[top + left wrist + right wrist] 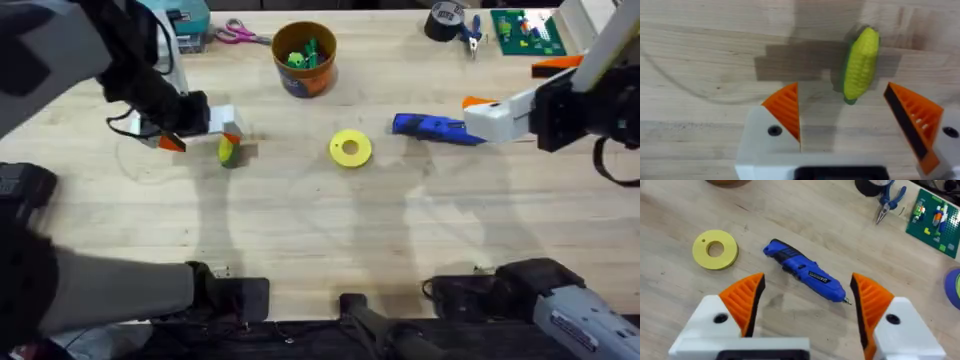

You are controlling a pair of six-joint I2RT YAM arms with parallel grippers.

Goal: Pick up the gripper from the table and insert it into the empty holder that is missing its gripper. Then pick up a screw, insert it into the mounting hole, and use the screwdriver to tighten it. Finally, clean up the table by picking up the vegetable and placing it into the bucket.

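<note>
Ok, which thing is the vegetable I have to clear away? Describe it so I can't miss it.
Start at the orange bucket at the table's far middle, then come toward the arms and to the left, to the left gripper. The vegetable lies on the wood just off its orange tips: a small corn cob, yellow kernels with a green husk edge. The yellow ring nearby is flat with a hole.
</note>
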